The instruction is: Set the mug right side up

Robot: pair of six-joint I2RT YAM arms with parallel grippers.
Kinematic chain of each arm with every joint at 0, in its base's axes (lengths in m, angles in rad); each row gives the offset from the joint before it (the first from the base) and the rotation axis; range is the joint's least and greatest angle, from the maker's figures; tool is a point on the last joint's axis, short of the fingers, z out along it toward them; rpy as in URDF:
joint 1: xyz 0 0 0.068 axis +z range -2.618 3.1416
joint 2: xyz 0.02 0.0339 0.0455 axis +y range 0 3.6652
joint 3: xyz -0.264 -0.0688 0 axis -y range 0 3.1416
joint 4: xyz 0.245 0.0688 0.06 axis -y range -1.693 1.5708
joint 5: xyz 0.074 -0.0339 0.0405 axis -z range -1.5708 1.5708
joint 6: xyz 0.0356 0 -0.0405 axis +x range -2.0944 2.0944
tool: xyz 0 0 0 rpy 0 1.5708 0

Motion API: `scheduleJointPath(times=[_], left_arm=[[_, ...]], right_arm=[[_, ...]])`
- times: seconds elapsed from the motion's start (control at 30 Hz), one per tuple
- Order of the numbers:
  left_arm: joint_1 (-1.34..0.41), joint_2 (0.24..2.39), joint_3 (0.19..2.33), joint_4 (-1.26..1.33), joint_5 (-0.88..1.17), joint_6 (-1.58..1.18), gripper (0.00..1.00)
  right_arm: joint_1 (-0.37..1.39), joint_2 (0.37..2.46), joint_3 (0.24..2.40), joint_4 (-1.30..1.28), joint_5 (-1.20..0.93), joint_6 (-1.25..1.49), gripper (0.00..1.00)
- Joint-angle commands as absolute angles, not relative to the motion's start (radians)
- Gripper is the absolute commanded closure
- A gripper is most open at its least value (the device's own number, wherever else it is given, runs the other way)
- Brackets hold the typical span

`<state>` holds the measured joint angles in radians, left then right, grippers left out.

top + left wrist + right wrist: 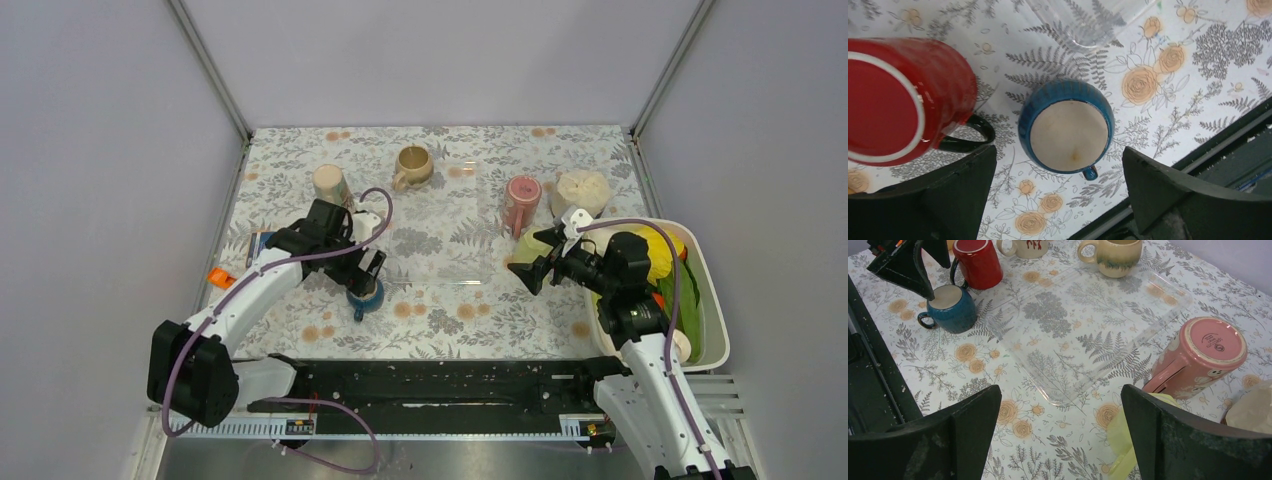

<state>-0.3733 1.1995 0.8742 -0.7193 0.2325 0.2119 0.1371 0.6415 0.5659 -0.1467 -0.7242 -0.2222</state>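
Note:
A pink mug [1198, 355] stands bottom up, tilted, its stamped base facing the camera; it is also at the back right [522, 200]. My right gripper [1060, 390] is open and empty, a little short of the pink mug [535, 262]. A blue mug [1068, 132] sits near the front left with a flat beige round face upward and its handle toward the table edge. My left gripper [1059, 152] hangs open just above it, a finger on each side, touching nothing [362, 278].
A red mug [898, 95] stands close beside the blue one. A clear plastic tray [440, 225] lies mid-table. Beige mug [413, 165] and cream mug [330, 183] stand at the back. A white basin [715, 300] of soft toys is right; yellow-green plastic [1128, 440] lies by the pink mug.

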Motion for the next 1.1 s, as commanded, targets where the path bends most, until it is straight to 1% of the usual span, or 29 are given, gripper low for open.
scheduleJointPath(times=[0.0,0.23,0.53,0.67,0.77,0.87,0.9,1.0,1.07], left_arm=[[-0.402,1.247,0.93,-0.776,0.289,0.226,0.01],[-0.436,1.297,0.925,-0.788,0.291,0.3,0.01],[-0.442,1.385,0.914,-0.688,0.14,0.268,0.01],[-0.44,1.415,0.922,-0.66,0.118,0.254,0.01],[-0.441,1.44,0.936,-0.658,0.115,0.231,0.07],[-0.441,1.461,0.953,-0.658,0.113,0.207,0.17],[-0.442,1.466,0.957,-0.658,0.113,0.198,0.18],[-0.441,1.477,0.967,-0.658,0.111,0.183,0.17],[-0.441,1.484,0.971,-0.658,0.118,0.194,0.12]], right_arm=[[0.133,0.635,0.563,-0.116,-0.721,-0.242,0.01],[0.132,0.626,0.56,-0.114,-0.723,-0.242,0.01],[0.132,0.628,0.56,-0.111,-0.727,-0.241,0.01],[0.132,0.624,0.558,-0.11,-0.727,-0.241,0.01],[0.132,0.623,0.558,-0.11,-0.727,-0.241,0.01],[0.132,0.624,0.556,-0.109,-0.729,-0.242,0.02],[0.132,0.624,0.556,-0.109,-0.729,-0.241,0.02],[0.132,0.624,0.554,-0.107,-0.732,-0.241,0.02],[0.133,0.624,0.555,-0.107,-0.732,-0.241,0.02]])
